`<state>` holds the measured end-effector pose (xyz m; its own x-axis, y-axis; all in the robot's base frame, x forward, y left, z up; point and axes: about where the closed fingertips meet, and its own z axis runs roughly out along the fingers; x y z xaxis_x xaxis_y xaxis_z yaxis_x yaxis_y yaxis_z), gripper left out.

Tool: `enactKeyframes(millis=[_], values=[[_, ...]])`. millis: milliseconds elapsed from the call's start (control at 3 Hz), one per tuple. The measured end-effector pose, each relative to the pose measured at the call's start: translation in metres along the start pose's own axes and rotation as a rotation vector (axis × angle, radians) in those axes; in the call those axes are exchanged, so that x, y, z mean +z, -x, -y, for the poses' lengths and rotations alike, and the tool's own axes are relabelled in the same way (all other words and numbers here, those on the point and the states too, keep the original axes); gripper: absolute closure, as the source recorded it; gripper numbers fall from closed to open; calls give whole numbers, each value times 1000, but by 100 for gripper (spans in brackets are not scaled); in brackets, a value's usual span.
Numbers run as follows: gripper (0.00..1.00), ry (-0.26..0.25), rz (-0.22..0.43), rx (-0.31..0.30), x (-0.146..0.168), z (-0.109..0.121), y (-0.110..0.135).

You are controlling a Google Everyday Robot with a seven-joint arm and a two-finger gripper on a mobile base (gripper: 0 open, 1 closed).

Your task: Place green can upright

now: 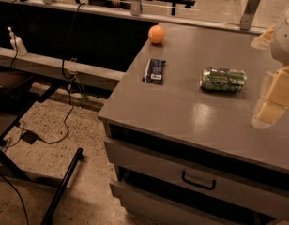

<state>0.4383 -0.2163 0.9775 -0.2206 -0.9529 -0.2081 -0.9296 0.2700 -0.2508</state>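
The green can [223, 79] lies on its side on the grey counter [182, 111], right of the middle, its long axis running left to right. It is green with white and dark mottled print. My gripper [272, 95] shows as a pale blurred shape at the right edge of the camera view, just right of the can and a little nearer the front. It is apart from the can and holds nothing I can see.
A dark blue flat wrapped bar [154, 71] lies left of the can. An orange [156, 34] sits near the counter's back left corner. Drawers with a dark handle [198, 182] are below the front edge. Cables and a black stand are on the floor at left.
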Motion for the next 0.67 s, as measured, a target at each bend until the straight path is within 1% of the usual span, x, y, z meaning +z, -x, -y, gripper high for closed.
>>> enactKeyframes(millis=[667], values=[[0,-1,-1,-25,3,7,8]])
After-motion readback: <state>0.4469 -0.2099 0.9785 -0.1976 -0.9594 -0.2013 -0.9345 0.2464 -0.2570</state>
